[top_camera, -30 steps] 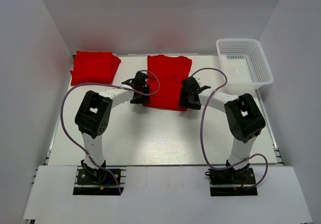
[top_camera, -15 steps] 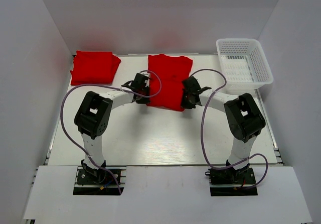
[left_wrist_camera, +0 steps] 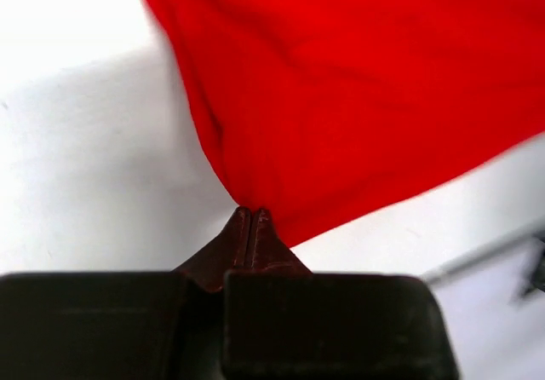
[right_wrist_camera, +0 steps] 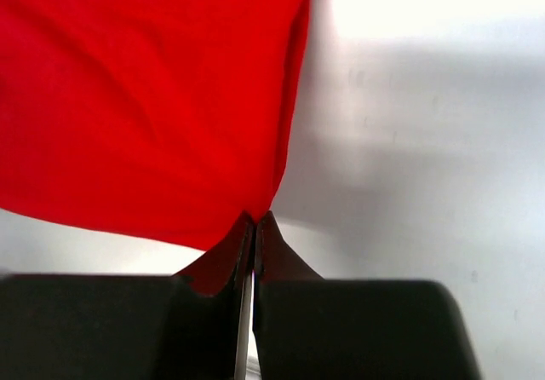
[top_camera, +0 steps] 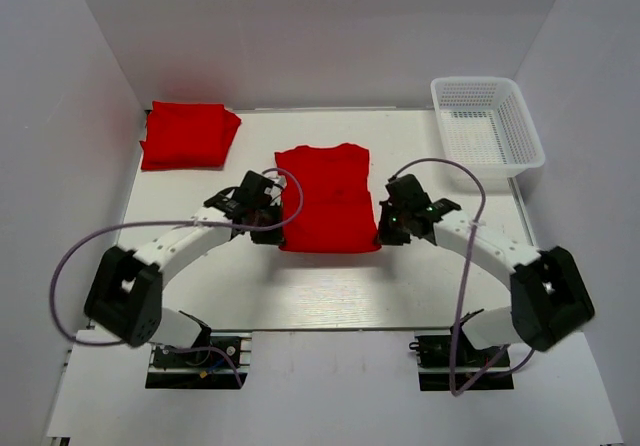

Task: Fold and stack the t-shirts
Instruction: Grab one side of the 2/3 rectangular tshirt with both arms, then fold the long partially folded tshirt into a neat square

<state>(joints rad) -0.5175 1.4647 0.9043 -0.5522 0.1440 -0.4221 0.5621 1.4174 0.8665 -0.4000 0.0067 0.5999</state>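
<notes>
A bright red t-shirt [top_camera: 326, 198] lies partly folded in the middle of the table. My left gripper [top_camera: 277, 234] is shut on its near left corner, and the left wrist view shows the cloth [left_wrist_camera: 358, 99] pinched at the closed fingertips [left_wrist_camera: 252, 218]. At the near right corner my right gripper [top_camera: 381, 236] is shut on the same shirt [right_wrist_camera: 153, 99], its fingertips [right_wrist_camera: 255, 221] pressed together on the hem. A second red t-shirt [top_camera: 189, 134] sits folded at the back left.
A white mesh basket [top_camera: 487, 129] stands at the back right corner. White walls enclose the table on the left, right and back. Both arms' cables loop over the table near the shirt.
Both grippers have shut on the shirt's near corners and pulled it toward the near edge. Both arms have swung outward and raised their grippers a little over the table.
</notes>
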